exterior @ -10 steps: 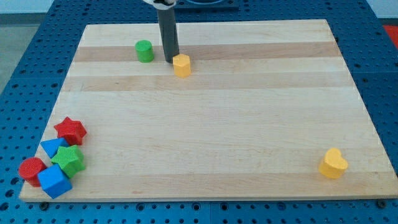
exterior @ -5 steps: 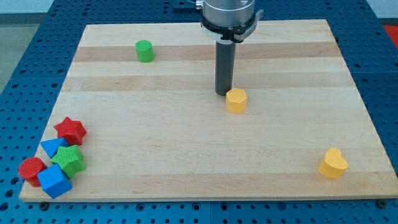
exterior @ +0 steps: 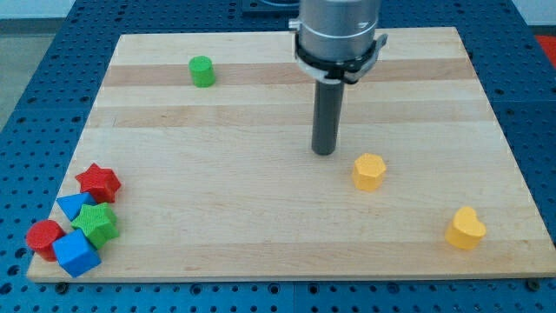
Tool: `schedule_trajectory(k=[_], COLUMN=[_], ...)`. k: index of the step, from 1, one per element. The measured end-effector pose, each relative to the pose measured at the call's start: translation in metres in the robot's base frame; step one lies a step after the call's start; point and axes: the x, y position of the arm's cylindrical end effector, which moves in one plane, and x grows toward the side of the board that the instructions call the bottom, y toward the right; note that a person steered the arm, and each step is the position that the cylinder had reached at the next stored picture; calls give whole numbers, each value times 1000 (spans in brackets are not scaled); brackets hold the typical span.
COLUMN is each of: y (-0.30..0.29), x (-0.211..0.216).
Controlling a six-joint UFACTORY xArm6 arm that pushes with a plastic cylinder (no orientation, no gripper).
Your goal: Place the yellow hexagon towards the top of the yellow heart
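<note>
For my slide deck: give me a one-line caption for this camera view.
My tip stands apart, up-left of the yellow hexagon block, with the yellow heart block toward the wooden board's bottom-right corner.

Tabletop (exterior: 261,226): a pale wooden board made of long planks that run from the view's left to the view's right, with darker strips among the lighter ones.
Base (exterior: 35,104): a blue metal plate under the board, covered with a regular grid of small holes, showing along all four sides.
Far edge (exterior: 52,7): a light grey strip at the view's top left corner, beyond the blue plate.
Light: even and bright, with soft, short shadows on the wood.
</note>
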Motion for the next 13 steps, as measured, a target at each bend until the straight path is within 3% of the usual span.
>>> schedule_trajectory(k=[2, 4, 5, 6, 7, 9, 10, 11, 13], y=[65, 45, 47, 82, 112, 40, 40, 74, 144], x=[29, 44, 77, 80, 79, 79, 54, 32, 28])
